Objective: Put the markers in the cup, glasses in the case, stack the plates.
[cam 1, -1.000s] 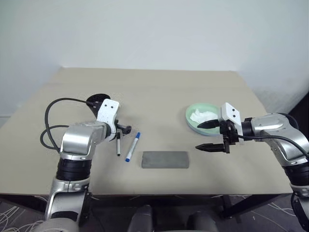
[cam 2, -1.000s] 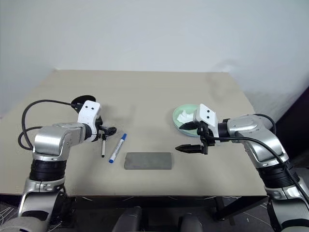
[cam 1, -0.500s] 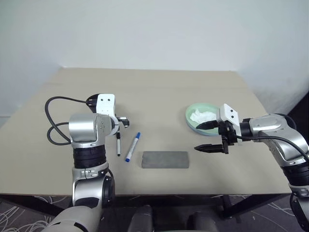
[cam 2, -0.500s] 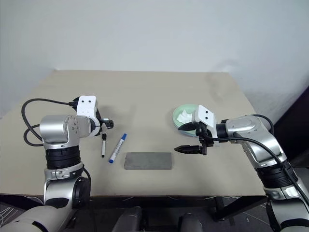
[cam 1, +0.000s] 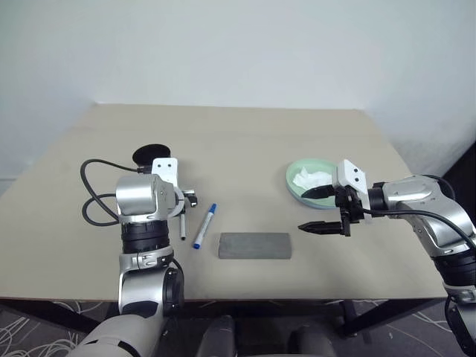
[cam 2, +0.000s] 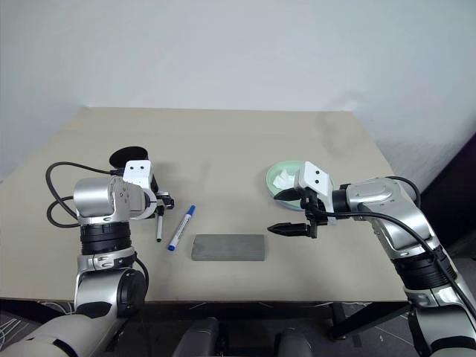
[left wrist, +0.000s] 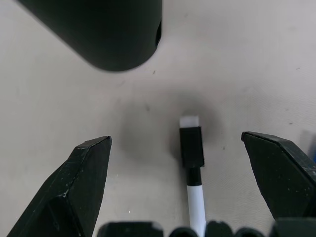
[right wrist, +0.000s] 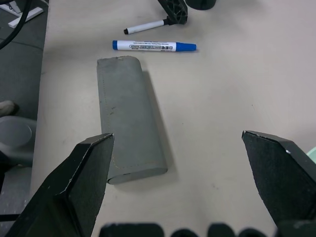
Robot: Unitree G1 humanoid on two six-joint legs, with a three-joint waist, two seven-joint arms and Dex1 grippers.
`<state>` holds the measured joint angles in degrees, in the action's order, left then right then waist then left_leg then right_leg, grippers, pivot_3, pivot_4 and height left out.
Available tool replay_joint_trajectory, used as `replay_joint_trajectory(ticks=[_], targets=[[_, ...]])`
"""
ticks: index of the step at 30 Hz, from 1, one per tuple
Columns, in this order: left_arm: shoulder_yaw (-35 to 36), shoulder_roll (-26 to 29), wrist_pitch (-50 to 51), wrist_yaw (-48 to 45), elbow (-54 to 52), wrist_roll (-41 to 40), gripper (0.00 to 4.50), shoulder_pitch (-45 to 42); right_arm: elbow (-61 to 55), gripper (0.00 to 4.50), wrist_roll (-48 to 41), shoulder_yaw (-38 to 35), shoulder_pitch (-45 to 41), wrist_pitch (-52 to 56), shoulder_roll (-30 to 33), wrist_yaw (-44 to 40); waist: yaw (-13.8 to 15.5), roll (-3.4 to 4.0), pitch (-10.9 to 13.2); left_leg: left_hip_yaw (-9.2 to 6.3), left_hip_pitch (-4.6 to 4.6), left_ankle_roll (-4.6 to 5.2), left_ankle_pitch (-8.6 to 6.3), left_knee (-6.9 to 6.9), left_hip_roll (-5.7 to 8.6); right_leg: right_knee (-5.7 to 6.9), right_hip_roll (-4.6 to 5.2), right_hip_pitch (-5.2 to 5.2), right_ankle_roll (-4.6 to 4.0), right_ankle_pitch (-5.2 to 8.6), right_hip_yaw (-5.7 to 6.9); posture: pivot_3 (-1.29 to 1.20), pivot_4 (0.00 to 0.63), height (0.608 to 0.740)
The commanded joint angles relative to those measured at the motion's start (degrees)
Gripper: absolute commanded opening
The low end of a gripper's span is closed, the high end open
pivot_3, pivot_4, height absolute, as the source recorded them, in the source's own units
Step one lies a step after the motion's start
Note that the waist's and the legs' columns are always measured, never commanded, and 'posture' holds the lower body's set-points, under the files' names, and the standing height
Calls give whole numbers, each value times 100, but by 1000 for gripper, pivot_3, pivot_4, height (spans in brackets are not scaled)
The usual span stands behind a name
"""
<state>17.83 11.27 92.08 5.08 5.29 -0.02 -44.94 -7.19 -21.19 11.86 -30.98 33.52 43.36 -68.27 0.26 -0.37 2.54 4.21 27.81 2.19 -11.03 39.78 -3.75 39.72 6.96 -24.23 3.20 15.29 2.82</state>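
Observation:
My left gripper (cam 1: 184, 201) is open and points down over the far end of the black-ended marker (left wrist: 191, 157), which lies on the table between its fingers (left wrist: 89, 182) without touching them. The blue-capped marker (cam 1: 204, 225) lies just to the right of it. The black cup (cam 1: 151, 155) stands just beyond the left gripper. The grey case (cam 1: 254, 245) lies shut near the front edge. A mint green plate (cam 1: 297, 186) sits on the right. My right gripper (cam 1: 312, 211) hovers open in front of this plate, empty. The glasses are out of view.
A crumpled white tissue (cam 1: 311, 177) lies in the green plate. A black cable (cam 1: 93, 190) loops off my left arm. The beige table (cam 1: 245, 141) is bare at its back and middle. Its front edge runs close in front of the case.
My left arm has swung its elbow in toward the body, and its gripper has rolled and tipped down over the black-ended marker. The right arm has not moved.

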Motion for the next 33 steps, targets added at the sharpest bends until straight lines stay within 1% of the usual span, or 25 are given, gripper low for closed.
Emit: replay_joint_trajectory(ticks=[1,9,10,12,14,16,21,23,26,28,31,33], targets=[[99,-57,42,188,200,173,4482,-385,-106,4500,-10,-118,-124,-48,-38,51,1,-2,0,0,0,0,0,0,0,0,0,0,0,0,0,0,0,678],[215,-210,42,358,601,309,4482,-709,-108,4500,24,-118,-114,-62,-92,86,-2,-3,0,-1,0,0,0,0,2,0,0,0,1,-1,0,0,0,678],[234,-236,42,373,636,314,4315,-730,-108,4500,28,-122,-113,-61,-100,92,-3,-3,0,-1,0,-1,0,0,2,0,0,0,1,-1,0,0,0,678],[284,-288,42,431,688,350,3918,-758,-113,4500,34,-135,-105,-66,-107,98,-2,-4,0,-1,0,-1,0,1,2,0,0,-1,1,-1,0,0,0,678],[297,-322,42,458,733,374,3328,-775,-117,4500,45,-143,-95,-76,-111,106,-3,-4,0,-1,0,-1,0,0,2,0,0,-1,1,-1,0,0,0,678],[347,-377,42,492,738,393,2527,-782,-114,4500,53,-149,-92,-82,-122,121,-2,-4,0,-1,0,-1,0,0,2,0,0,-1,1,-1,0,0,0,678],[389,-487,42,542,706,473,887,-729,-136,4500,62,-148,-61,-93,-136,153,-1,-5,0,-1,0,-1,0,1,2,0,1,0,1,-1,0,0,0,678],[410,-505,42,552,703,483,140,-720,-142,4500,63,-144,-58,-97,-141,163,-4,-5,0,0,0,-1,0,1,2,0,1,-1,1,-1,0,0,0,678],[523,-545,42,618,668,530,103,-730,-132,4500,62,-137,-74,-101,-160,176,-3,-5,0,-1,0,-1,0,0,2,0,1,-1,1,-1,0,0,0,678],[478,-514,42,592,635,508,103,-729,-121,4500,68,-132,-84,-108,-169,177,-4,-5,0,0,0,-1,-1,0,2,0,1,0,2,-1,0,0,0,678],[260,-379,42,426,531,375,103,-802,-88,4500,80,-122,-122,-116,-194,171,-3,-5,0,-1,0,-1,0,0,2,0,1,-1,2,-1,0,0,0,678],[-88,-215,-3,16,391,64,103,-858,-79,4500,86,-120,-131,-119,-201,167,-3,-6,1,0,1,-1,0,0,2,0,1,-2,2,-1,0,0,0,678]])
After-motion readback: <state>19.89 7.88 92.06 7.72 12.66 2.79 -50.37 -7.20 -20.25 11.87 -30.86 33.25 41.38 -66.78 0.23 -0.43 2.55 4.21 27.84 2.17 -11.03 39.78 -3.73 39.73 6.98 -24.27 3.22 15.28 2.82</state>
